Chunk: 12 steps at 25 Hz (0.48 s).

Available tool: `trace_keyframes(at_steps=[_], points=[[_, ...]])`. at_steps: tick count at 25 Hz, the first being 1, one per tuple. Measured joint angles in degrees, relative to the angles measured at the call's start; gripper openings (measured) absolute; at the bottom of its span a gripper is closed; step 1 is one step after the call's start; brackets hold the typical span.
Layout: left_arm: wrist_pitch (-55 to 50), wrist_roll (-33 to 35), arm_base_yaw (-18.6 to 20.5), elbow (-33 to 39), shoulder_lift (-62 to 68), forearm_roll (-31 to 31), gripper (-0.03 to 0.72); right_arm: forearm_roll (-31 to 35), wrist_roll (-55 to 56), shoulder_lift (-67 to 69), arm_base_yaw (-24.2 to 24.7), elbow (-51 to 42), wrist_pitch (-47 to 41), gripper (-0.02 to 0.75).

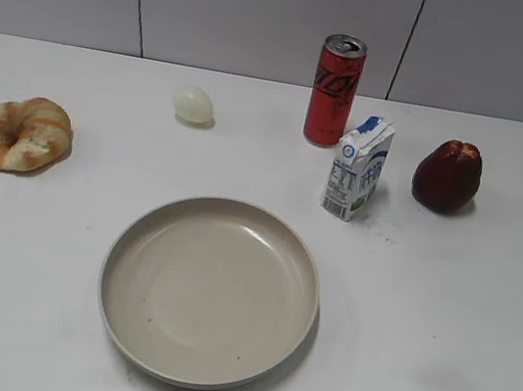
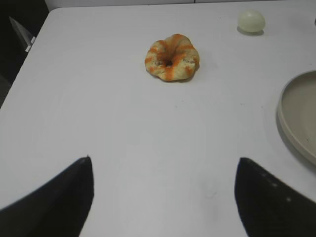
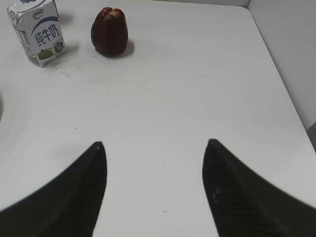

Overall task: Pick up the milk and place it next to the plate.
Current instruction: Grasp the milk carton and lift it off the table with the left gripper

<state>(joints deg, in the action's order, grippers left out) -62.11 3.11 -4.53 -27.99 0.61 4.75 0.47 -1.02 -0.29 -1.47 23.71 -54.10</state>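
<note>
The milk [image 1: 357, 168] is seen upright on the desk [image 1: 442, 319], behind and to the right of the plate [image 1: 209, 291] and apart from it. A red can [image 1: 335, 89] is set just behind it; a dark red fruit [image 1: 447, 175] lies to its right. Left gripper [image 2: 163, 195] and right gripper [image 3: 154, 185] are both held spread apart above bare desk, nothing gripped.
</note>
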Motion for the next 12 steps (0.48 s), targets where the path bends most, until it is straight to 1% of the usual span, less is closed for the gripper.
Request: trace_keyframes(at_steps=[8,12], points=[[0.0,0.0,0.0,0.0,0.0,0.0,0.693,0.0,0.0,0.0,0.0,0.0,0.0,0.466],[0.0,0.0,0.0,0.0,0.0,0.0,0.678,0.0,0.0,0.0,0.0,0.0,0.0,0.466]])
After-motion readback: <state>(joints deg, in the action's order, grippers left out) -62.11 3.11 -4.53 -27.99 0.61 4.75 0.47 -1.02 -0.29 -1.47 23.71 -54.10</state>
